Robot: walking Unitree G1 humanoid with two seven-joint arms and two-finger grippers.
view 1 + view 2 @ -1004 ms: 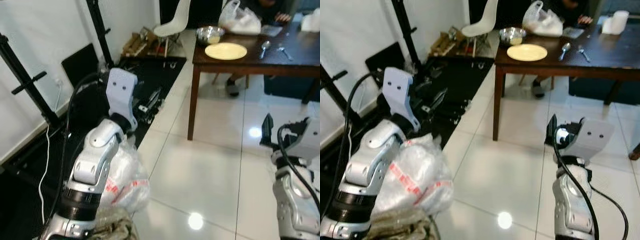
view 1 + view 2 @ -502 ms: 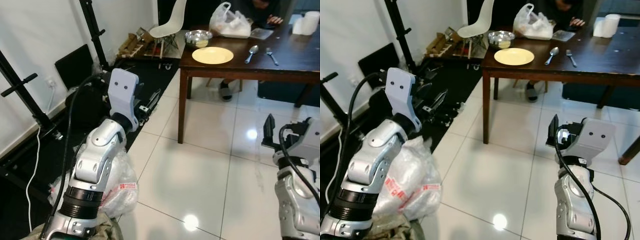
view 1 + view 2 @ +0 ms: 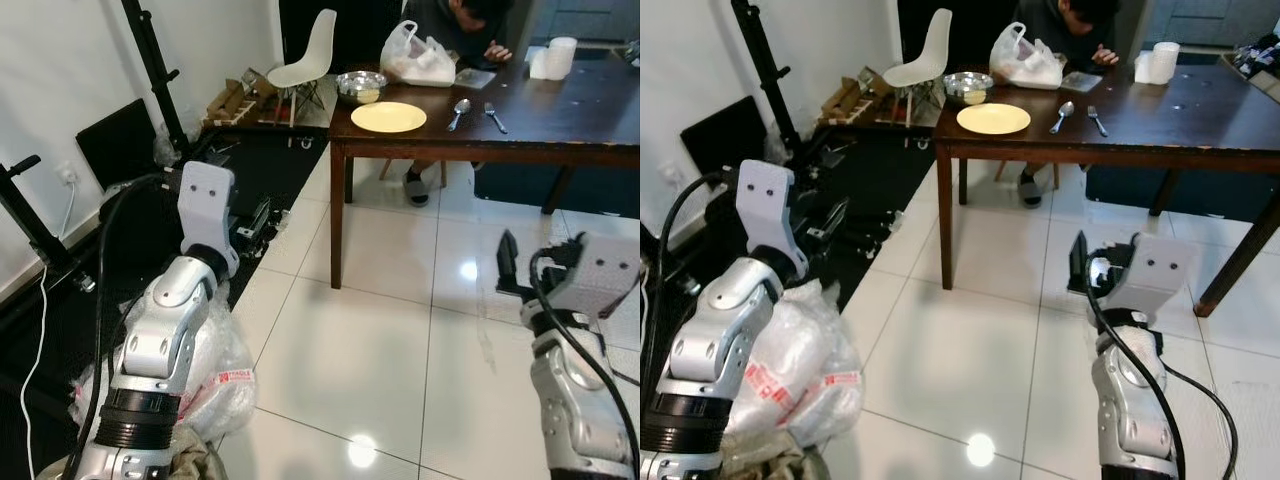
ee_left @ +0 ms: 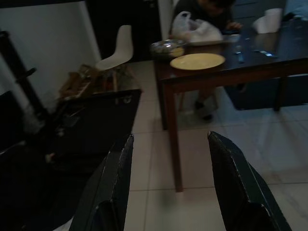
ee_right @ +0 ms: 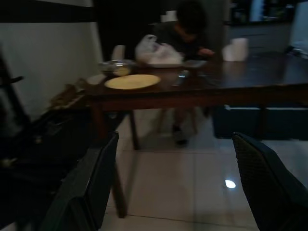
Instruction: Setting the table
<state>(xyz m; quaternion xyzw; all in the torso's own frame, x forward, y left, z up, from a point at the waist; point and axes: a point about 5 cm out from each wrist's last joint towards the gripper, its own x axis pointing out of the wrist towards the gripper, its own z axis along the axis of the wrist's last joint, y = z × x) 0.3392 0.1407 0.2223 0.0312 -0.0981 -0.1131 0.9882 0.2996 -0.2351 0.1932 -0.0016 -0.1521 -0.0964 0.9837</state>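
A dark wooden table (image 3: 560,135) stands ahead on the right. Near its left end lies a yellow plate (image 3: 388,117), with a metal bowl (image 3: 361,86) behind it and a spoon (image 3: 460,108) and fork (image 3: 495,116) to its right. Both arms are raised in front of me, well short of the table. My left gripper (image 4: 171,142) is open and holds nothing, its fingers pointing at the table corner. My right gripper (image 5: 176,137) is open and empty too, facing the table's long side.
A person (image 3: 462,25) sits behind the table beside a white plastic bag (image 3: 417,62) and white rolls (image 3: 553,60). A white chair (image 3: 305,55) stands at the back. On the left are a black mat with tools (image 3: 255,160), tripod poles (image 3: 150,70) and a bag (image 3: 215,370) on the tiles.
The whole view has shifted: the table now shows more fully and further left, and more of the person has come into sight. Both grippers stay open and empty.
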